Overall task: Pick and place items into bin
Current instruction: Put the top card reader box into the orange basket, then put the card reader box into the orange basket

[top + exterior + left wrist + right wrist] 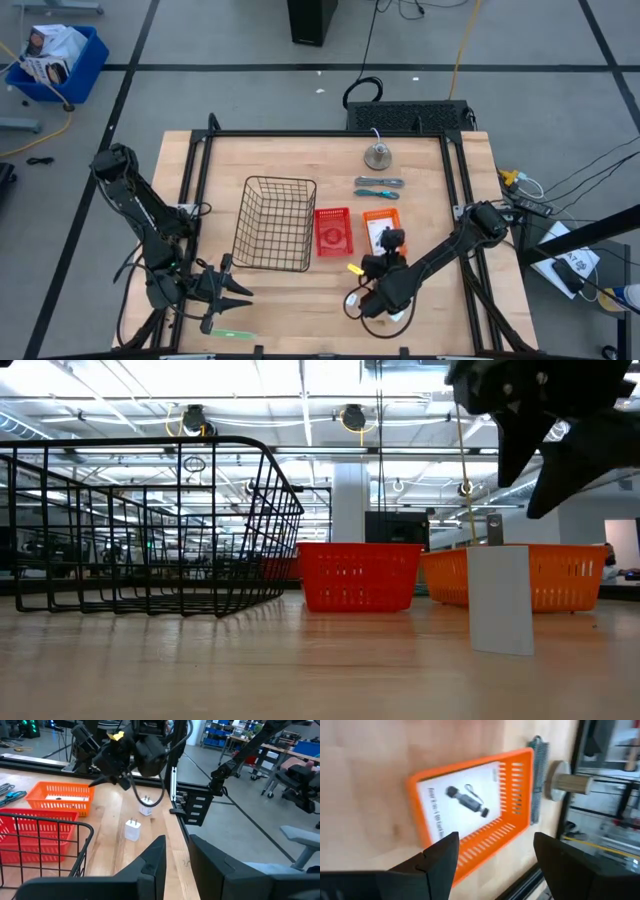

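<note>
The table (420, 290) is carrying the black wire basket (274, 223) at its centre, with a red tray (333, 232) just beside it and an orange tray (380, 228) beyond that. The right gripper (352, 303) is hovering near the orange tray, fingers spread wide and holding nothing. The left gripper (243, 296) is waiting at the front left corner, fingers parted and empty. Two bundled cables, one grey and one teal, are lying behind the orange tray. Two white blocks (133, 829) are standing beneath the right gripper. One green strip (232, 333) is lying just beside the left gripper.
</note>
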Action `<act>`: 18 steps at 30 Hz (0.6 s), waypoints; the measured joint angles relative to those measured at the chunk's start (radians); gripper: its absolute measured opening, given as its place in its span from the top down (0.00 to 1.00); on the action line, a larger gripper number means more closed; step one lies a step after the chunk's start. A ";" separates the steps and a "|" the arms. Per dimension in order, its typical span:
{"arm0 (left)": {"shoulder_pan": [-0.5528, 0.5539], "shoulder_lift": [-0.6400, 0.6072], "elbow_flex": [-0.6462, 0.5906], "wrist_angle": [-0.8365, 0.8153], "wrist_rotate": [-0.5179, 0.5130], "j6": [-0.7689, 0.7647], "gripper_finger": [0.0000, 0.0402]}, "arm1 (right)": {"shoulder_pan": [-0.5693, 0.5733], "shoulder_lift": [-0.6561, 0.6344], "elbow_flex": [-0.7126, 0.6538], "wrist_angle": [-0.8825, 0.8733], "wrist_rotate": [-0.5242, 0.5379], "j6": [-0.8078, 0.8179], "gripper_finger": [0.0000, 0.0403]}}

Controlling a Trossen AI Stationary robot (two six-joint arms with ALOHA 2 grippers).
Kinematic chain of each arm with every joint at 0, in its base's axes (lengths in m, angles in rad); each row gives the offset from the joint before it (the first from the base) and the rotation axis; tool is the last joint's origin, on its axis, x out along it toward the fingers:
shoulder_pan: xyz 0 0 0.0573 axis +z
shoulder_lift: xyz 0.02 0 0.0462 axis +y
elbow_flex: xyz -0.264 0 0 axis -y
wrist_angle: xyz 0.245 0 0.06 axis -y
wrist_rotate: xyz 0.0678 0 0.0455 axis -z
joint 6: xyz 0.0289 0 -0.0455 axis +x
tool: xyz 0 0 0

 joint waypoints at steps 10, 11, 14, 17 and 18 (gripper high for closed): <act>0.000 0.000 0.000 -0.003 0.055 0.009 0.78 | -0.001 0.000 0.120 0.090 0.000 0.066 0.38; 0.000 0.000 0.000 -0.003 0.078 0.013 0.78 | 0.001 0.000 0.123 0.130 -0.001 0.074 0.38; 0.000 0.000 0.000 -0.004 0.130 0.005 0.78 | 0.013 -0.001 0.125 0.320 -0.005 0.042 0.38; 0.000 0.000 0.000 -0.005 0.142 0.002 0.78 | 0.025 0.000 0.125 0.559 -0.030 -0.040 0.38; 0.000 0.000 0.000 -0.005 0.142 0.003 0.78 | 0.030 0.000 0.125 0.636 -0.031 -0.068 0.38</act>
